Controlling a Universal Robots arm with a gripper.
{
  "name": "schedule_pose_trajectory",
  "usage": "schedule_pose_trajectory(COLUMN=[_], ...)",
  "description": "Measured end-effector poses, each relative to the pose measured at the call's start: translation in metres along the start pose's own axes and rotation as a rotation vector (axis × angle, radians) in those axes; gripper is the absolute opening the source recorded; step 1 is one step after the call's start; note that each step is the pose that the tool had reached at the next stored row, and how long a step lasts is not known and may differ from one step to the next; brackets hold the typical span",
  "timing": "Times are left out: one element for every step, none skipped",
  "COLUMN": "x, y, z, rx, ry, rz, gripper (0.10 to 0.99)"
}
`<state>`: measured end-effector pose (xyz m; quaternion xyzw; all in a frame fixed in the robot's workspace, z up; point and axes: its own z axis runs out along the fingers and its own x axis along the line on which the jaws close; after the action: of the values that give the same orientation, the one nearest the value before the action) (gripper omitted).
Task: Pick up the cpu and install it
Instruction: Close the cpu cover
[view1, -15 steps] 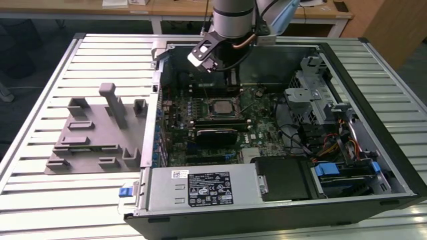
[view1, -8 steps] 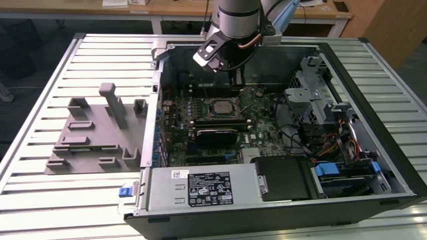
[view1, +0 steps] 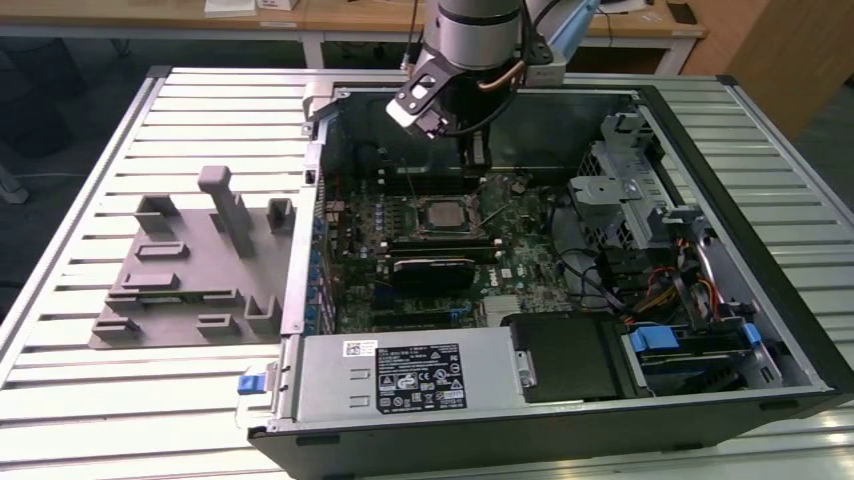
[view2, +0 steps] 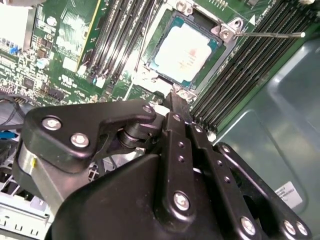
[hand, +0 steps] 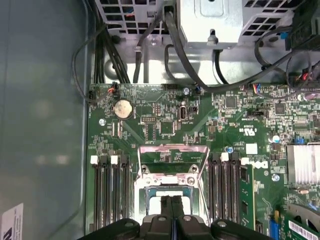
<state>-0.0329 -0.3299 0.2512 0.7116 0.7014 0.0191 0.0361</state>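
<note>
Exterior, case: the open PC case (view1: 561, 440) lies on its side on my slatted desk (view1: 80, 400), with the motherboard (view1: 534, 270) facing up.
Exterior, cpu: the cpu (view1: 442, 212) sits in the socket mid-board, silvery top up.
Exterior, gripper: my gripper (view1: 471, 165) hangs inside the case, just past the cpu toward the far wall. It isn't touching the cpu as far as I can see.
Exterior, extras: the grey plastic plate (view1: 187, 270) with upright blocks is on the desk at the exterior view's left, well apart from the arm.
Second wrist, cpu: it lies flat in the socket with RAM slots (view2: 120, 35) on either side, and a thin lever rod (view2: 270, 34) sticks out nearby.
Second wrist, jaws: clenched together with nothing between them, tips just beside the socket's corner.
First wrist, jaws: the two black fingers (hand: 162, 207) are pressed against each other, empty.
First wrist, socket: the metal socket frame (hand: 172, 155) is just beyond the fingertips, and the coin battery (hand: 122, 108) is further along the board.
</note>
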Motion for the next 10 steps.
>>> schedule_pose_trajectory(x=[0.0000,0.0002,0.0003,0.0006,0.0008,0.0010,0.0011,0.0014,0.0018,0.0022], y=[0.0006,0.0016,0.0030,0.0046,0.0061,0.0075,0.0086,0.0094,0.0099,0.0104], z=[0.0000,0.0000,0.0001,0.0002,0.0004,0.0005,0.0005,0.0006,0.0006,0.0007], rx=[0.000,0.000,0.000,0.000,0.000,0.000,0.000,0.000,0.000,0.000], ry=[0.0000,-0.0002,-0.0003,-0.0003,-0.0003,-0.0003,-0.0003,-0.0002,-0.0002,-0.0003], rz=[0.000,0.000,0.000,0.000,0.000,0.000,0.000,0.000,0.000,0.000], gripper=[0.106,0.106,0.106,0.106,0.106,0.106,0.106,0.106,0.106,0.106])
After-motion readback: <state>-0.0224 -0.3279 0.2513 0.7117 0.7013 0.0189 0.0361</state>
